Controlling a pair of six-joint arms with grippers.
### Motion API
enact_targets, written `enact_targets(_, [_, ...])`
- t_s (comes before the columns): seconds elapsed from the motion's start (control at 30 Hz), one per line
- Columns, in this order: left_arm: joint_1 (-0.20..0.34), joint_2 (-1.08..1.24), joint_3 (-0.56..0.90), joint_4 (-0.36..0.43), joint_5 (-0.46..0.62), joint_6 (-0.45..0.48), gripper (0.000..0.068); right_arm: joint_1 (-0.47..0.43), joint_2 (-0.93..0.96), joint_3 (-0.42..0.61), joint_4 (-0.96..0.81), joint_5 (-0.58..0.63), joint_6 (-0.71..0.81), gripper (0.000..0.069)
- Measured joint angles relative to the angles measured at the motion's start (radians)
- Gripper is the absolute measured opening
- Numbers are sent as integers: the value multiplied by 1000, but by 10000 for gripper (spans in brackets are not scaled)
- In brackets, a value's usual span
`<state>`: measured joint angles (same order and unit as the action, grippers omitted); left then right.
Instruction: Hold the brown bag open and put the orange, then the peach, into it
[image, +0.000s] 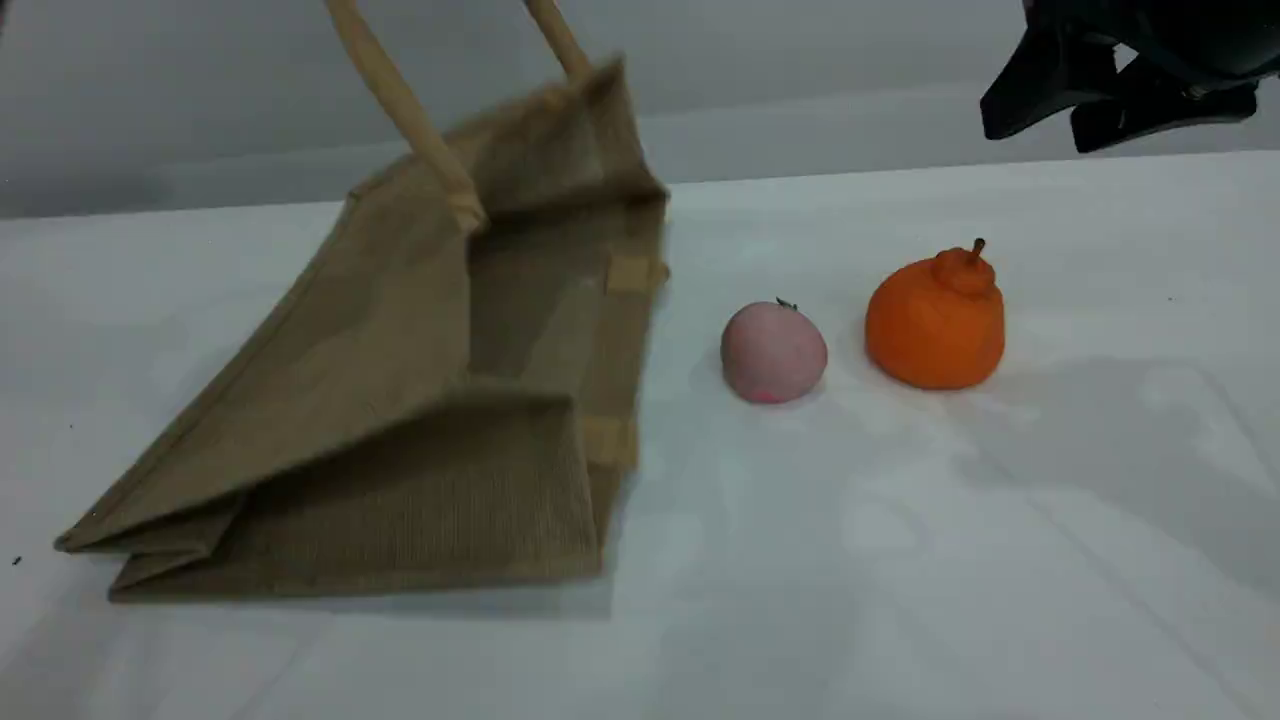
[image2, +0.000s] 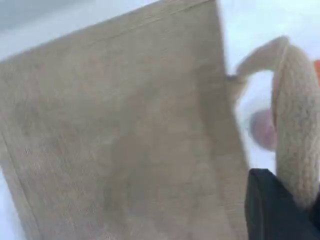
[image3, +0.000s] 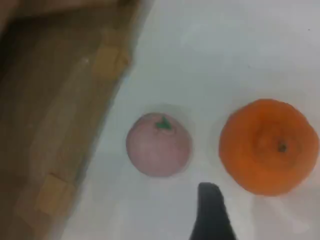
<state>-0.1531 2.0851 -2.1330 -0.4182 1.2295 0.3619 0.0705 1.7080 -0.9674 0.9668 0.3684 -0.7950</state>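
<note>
Brown jute bag (image: 400, 400) lies on its side at the left of the white table (image: 900, 560), mouth facing right toward the fruit. Upper side panel is lifted, so the mouth gapes as a wedge; lower panel is flat on the cloth. One beige rope handle (image: 400, 100) runs taut from the upper rim out through the top edge of the scene view. In the left wrist view that handle (image2: 295, 125) passes right beside the dark fingertip of the left gripper (image2: 280, 210), jaws nearly closed, clamped on the handle.

Peach (image: 773, 352), dull pink with a small dark green stem tip, sits on the table just right of the bag mouth, not touching it. Orange (image: 936, 322) stands upright just right of the peach, knobby top and brown stem up; a narrow gap separates the two.

Right gripper (image: 1110, 100) hangs in the air at the upper right of the scene view, above and behind the orange, jaws apart, holding nothing. Its wrist view looks down on the peach (image3: 159, 145) and orange (image3: 269, 146), one dark fingertip (image3: 212, 215) low between them.
</note>
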Motion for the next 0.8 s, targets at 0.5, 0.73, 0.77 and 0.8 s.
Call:
enact_targets(0.5, [0, -213, 240, -101, -8, 197, 78, 0, 0, 0, 24, -31, -40, 416])
enact_targets(0.73, [0, -214, 240, -128, -9, 319, 78, 0, 35, 0, 127, -111, -167, 416])
enact_targets(0.77, [0, -213, 240, -138, -9, 320, 78, 0, 49, 0, 146, -117, -184, 416])
enact_targets(0.8, [0, -213, 240, -148, -9, 320, 78, 0, 64, 0, 162, -118, -205, 416])
